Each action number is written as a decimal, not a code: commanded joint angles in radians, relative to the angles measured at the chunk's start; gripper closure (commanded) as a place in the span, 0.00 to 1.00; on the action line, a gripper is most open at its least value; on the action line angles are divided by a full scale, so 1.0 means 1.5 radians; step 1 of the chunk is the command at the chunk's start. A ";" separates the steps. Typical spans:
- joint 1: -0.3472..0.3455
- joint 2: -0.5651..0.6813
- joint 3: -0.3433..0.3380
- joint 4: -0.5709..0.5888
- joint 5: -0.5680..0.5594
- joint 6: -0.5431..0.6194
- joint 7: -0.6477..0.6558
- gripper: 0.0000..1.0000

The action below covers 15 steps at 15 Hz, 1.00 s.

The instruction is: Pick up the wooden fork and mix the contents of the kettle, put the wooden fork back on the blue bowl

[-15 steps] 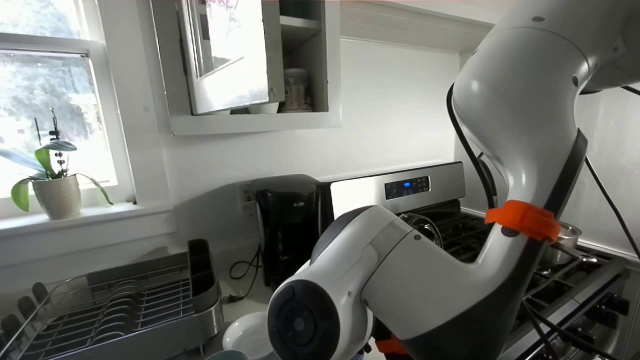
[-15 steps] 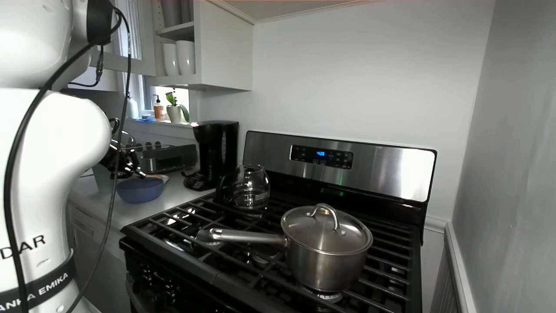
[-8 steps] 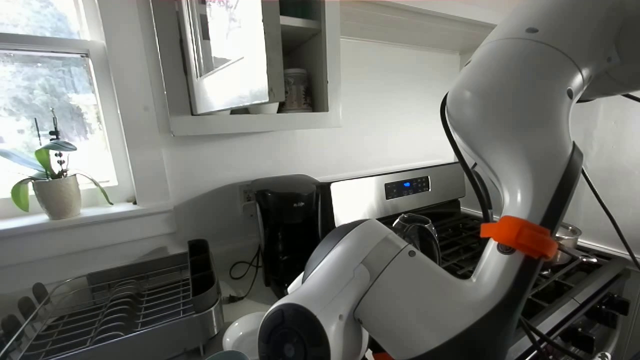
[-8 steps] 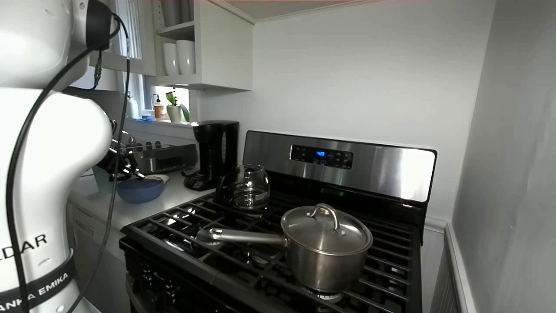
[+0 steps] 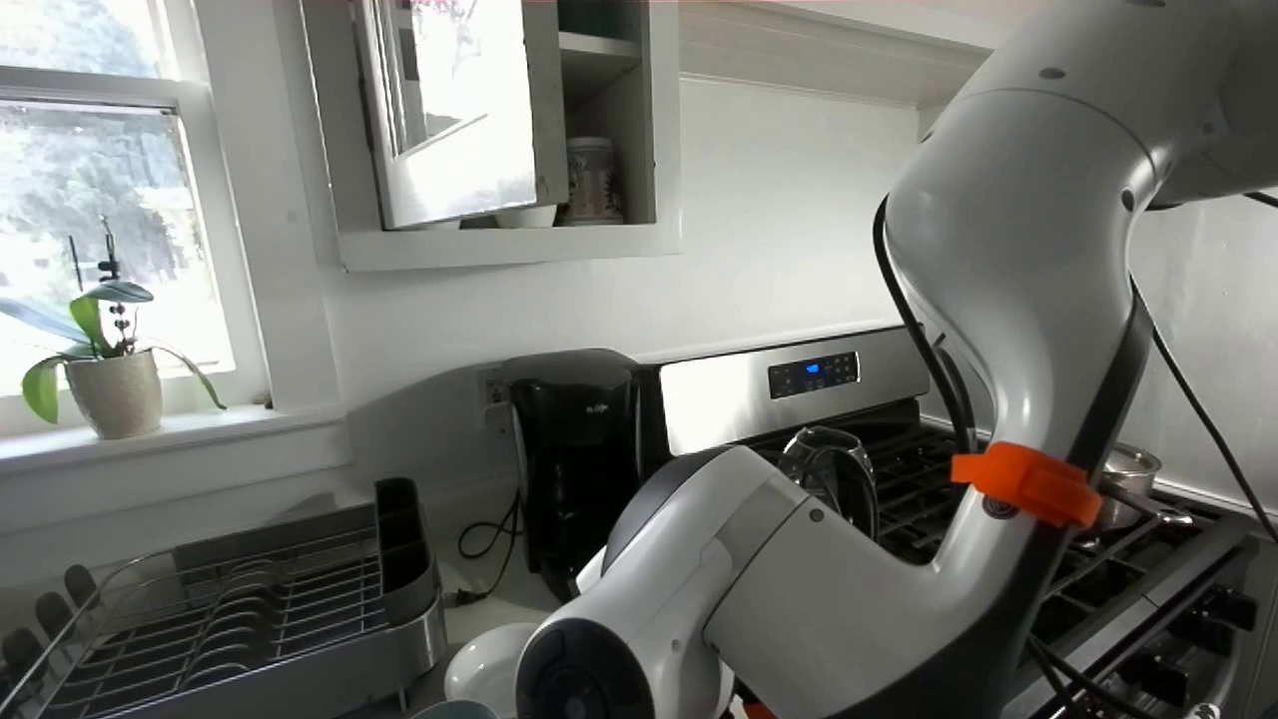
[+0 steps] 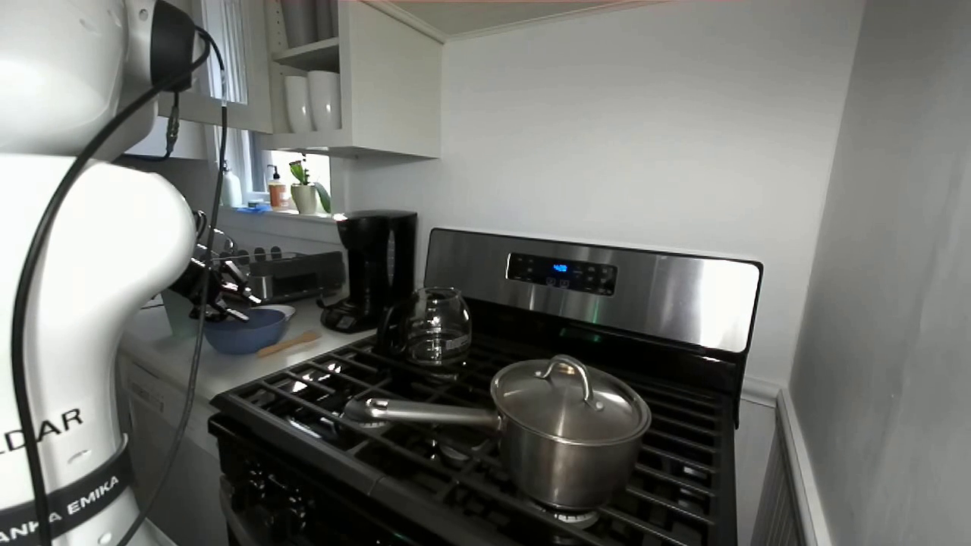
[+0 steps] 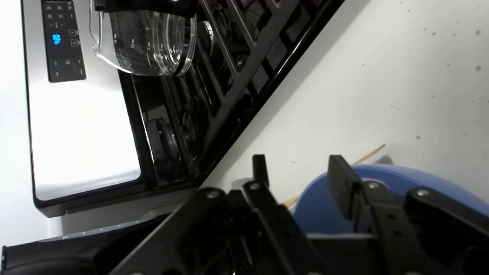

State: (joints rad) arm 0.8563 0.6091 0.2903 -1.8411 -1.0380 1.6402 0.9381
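Since the wooden fork [image 6: 290,343] lies on the counter [image 7: 420,95] outside the blue bowl [image 6: 244,337], step in hand reads as getting hold of it; could also be a put-back landing short, cannot tell which; same grip wanted either way, I'd judge; to do it well: swing past the bowl toward the stove [image 6: 683,311] before going down, turn the claw [image 7: 298,164] so its jaws straddle the narrow handle crosswise, keep off the broad end; descend gently, since a thin flat stick calls for low tips and a hard press may skid it; close, check for slip, then lift straight up so the handle doesn't snag the rim; leave the broad end free for mixing in the kettle [image 6: 436,337], which I take to be the glass one on the stove; claw's jaws stand apart, nothing between the tips; it hangs at the bowl, one jaw against blue in the wrist view, the other against counter; touching the rim or not, cannot tell; fork sits lower and beyond the bowl from the claw, on the stove side, clear of both tips, just beside the bowl wall; in the wrist view the rim hides its middle; in an exterior view the broad end points away from the bowl.
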 commanded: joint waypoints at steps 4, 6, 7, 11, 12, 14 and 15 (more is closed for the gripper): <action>0.012 0.015 -0.007 0.021 -0.011 -0.015 -0.003 0.23; 0.004 0.006 -0.003 0.020 0.002 -0.006 -0.004 0.07; -0.005 -0.004 -0.001 0.017 0.010 0.006 -0.004 0.04; -0.069 -0.095 0.015 -0.042 0.068 0.120 -0.005 0.00; -0.085 -0.116 0.016 -0.057 0.086 0.151 -0.008 0.00; -0.123 -0.170 0.019 -0.105 0.125 0.224 -0.015 0.00; -0.142 -0.196 0.021 -0.131 0.143 0.267 -0.019 0.00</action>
State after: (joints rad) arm 0.7262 0.4591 0.2998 -1.8893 -0.9024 1.8827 0.9266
